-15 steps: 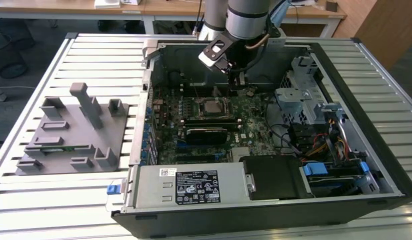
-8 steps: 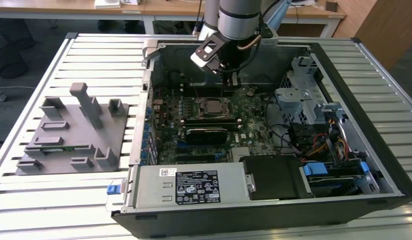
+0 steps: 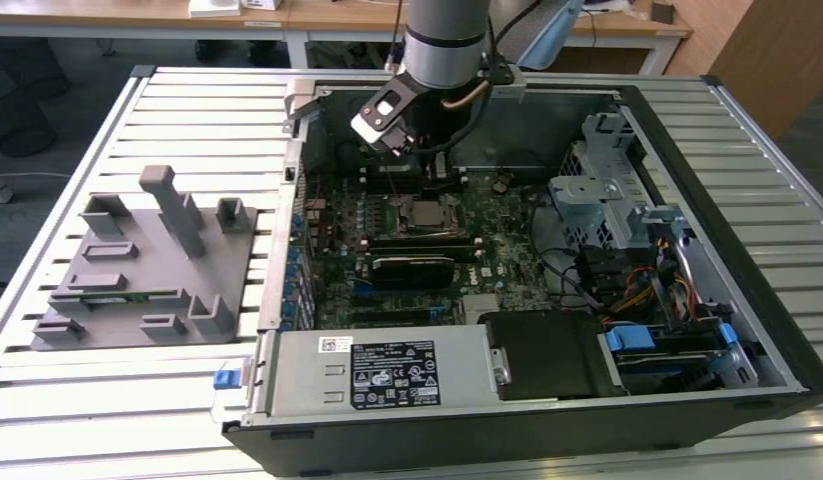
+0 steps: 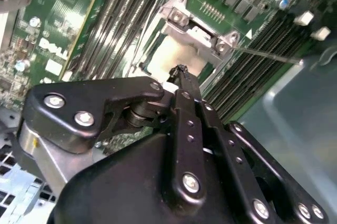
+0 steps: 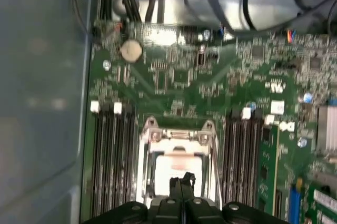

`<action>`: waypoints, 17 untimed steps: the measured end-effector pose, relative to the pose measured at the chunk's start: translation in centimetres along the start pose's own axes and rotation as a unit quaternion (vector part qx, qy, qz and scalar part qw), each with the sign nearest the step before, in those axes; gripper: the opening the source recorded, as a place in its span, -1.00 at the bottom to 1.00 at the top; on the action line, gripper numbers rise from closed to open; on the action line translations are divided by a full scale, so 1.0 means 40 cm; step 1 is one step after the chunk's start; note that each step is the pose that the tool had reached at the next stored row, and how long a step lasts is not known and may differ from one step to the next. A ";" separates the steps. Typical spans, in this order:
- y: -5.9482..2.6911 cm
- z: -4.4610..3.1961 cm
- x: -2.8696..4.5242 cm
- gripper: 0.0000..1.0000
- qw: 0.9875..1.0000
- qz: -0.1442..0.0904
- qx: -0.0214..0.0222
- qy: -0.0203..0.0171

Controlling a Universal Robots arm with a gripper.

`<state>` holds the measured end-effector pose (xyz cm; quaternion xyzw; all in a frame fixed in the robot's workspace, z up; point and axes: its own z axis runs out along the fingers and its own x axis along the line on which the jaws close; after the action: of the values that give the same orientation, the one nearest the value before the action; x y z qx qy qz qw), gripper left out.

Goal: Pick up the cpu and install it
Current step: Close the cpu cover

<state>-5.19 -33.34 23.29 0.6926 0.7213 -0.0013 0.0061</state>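
- The hand (image 5: 181,183) hangs over the middle of the green motherboard (image 5: 174,84), its two black fingers pressed together with nothing between them
- The cpu (image 5: 176,167) lies flat in its socket, pale metal top up, ringed by the metal socket frame (image 5: 152,135); the fingertips are right above it, and I cannot tell whether they touch it
- In the exterior view the cpu sits near the centre of the open computer case (image 3: 518,440), at 6 o'clock from the hand
- Dark memory slots (image 5: 113,155) run along both sides of the socket frame
- A power supply (image 3: 304,375), at 6 o'clock from the cpu, carries a black-and-white label (image 3: 392,372) whose print is too small to read
- White lettering (image 4: 52,49) is printed on the motherboard
- A grey fixture (image 3: 144,270) rests on the slatted table (image 3: 184,110), at 9 o'clock from the computer case
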 end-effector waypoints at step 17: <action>-0.034 0.005 0.001 -0.79 1.000 0.000 0.000 0.000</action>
<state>-6.56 -33.34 23.08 0.6926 0.7213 -0.0012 0.0061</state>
